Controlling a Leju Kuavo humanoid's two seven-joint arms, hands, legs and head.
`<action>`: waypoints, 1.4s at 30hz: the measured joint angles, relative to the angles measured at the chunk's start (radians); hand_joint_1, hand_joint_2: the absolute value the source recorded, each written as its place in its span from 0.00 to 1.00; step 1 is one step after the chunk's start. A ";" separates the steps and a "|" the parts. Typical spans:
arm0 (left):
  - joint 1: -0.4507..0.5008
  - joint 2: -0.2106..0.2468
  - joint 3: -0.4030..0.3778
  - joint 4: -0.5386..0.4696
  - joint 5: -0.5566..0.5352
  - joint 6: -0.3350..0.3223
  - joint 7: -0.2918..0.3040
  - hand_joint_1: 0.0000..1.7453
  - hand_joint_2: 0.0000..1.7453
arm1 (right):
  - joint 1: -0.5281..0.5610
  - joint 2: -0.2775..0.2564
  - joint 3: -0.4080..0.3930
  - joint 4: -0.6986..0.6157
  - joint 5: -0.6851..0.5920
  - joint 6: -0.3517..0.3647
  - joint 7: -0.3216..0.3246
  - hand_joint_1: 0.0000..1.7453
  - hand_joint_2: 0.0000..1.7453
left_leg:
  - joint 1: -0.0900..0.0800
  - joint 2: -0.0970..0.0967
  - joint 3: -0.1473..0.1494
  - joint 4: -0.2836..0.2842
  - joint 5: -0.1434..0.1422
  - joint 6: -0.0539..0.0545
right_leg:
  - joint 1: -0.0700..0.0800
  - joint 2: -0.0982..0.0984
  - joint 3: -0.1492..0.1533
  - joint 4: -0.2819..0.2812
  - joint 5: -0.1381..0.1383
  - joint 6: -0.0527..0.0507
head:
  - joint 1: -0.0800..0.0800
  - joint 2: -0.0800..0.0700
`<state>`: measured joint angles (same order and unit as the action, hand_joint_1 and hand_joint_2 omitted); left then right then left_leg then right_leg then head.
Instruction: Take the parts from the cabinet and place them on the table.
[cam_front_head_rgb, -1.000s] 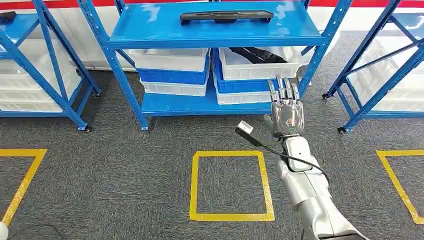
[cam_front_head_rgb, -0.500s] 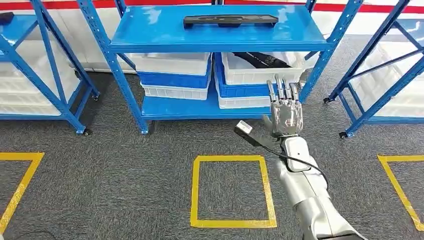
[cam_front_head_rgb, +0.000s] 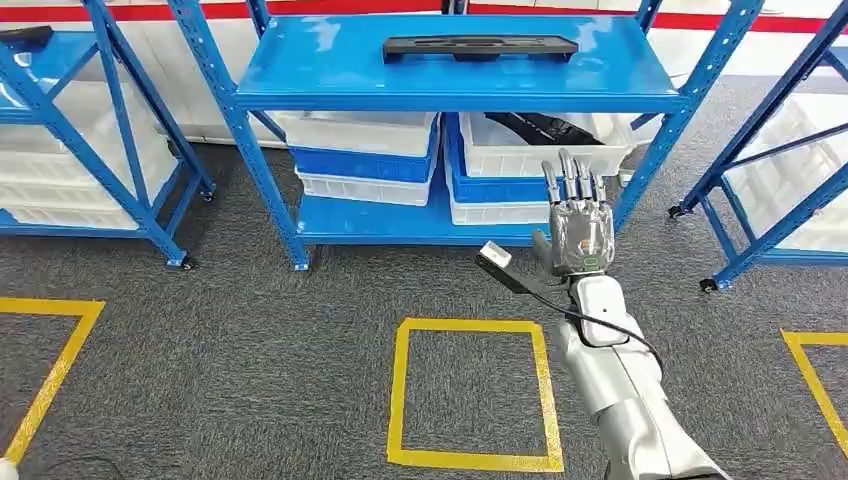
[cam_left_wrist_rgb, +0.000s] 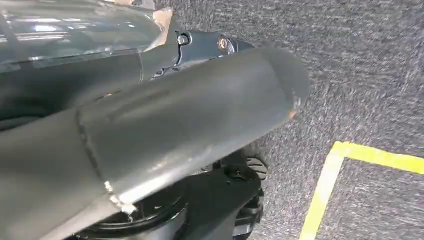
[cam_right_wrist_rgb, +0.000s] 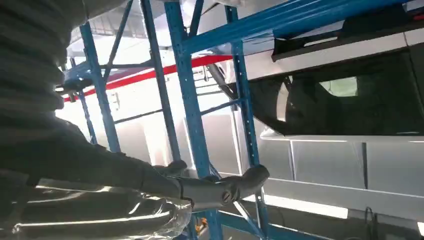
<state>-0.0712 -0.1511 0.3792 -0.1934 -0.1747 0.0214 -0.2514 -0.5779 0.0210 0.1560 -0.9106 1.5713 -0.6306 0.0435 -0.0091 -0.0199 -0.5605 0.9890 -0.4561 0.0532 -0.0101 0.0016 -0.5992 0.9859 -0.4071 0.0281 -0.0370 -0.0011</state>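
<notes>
A long black part lies on the top shelf of the blue rack. Another black part lies in the white bin on the lower shelf, to the right. My right hand is raised in front of that bin, fingers straight and apart, holding nothing. In the right wrist view the right hand reaches toward a blue upright, with a white surface and a dark window beyond. My left hand hangs over the carpet, thumb stretched out, empty.
White and blue bins are stacked on the rack's lower shelf. More blue racks stand at the left and right. A yellow tape square marks the grey carpet in front of me; yellow tape lies under the left hand.
The whole picture has shifted down and to the right and the rack looks a little nearer, so the camera moved. My right hand keeps its raised, spread pose.
</notes>
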 joint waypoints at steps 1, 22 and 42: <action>-0.001 0.000 0.001 0.000 0.003 0.003 0.002 0.00 0.00 | -0.003 0.003 0.000 0.000 0.000 0.000 0.000 0.00 1.00 | 0.001 0.001 0.001 -0.002 0.000 0.000 | 0.001 0.001 0.000 0.000 0.000 0.000 | 0.002 0.000; -0.001 -0.004 0.022 0.000 0.017 0.021 0.008 0.00 0.00 | -0.094 0.036 0.001 0.099 0.000 -0.003 -0.020 0.00 1.00 | -0.002 0.004 0.005 -0.010 0.004 -0.018 | 0.000 0.001 0.000 0.001 0.000 -0.014 | 0.002 0.000; -0.001 -0.005 0.028 0.000 0.013 0.025 0.008 0.00 0.00 | -0.114 0.037 0.001 0.132 0.000 -0.005 -0.020 0.00 1.00 | -0.003 0.004 0.005 -0.010 0.003 -0.018 | -0.001 0.001 0.000 0.000 0.000 -0.014 | 0.002 0.000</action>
<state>-0.0722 -0.1556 0.4070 -0.1934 -0.1621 0.0462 -0.2434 -0.6914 0.0584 0.1572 -0.7786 1.5713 -0.6359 0.0237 -0.0125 -0.0156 -0.5551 0.9794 -0.4528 0.0357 -0.0114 0.0030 -0.5990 0.9863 -0.4075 0.0145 -0.0355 -0.0011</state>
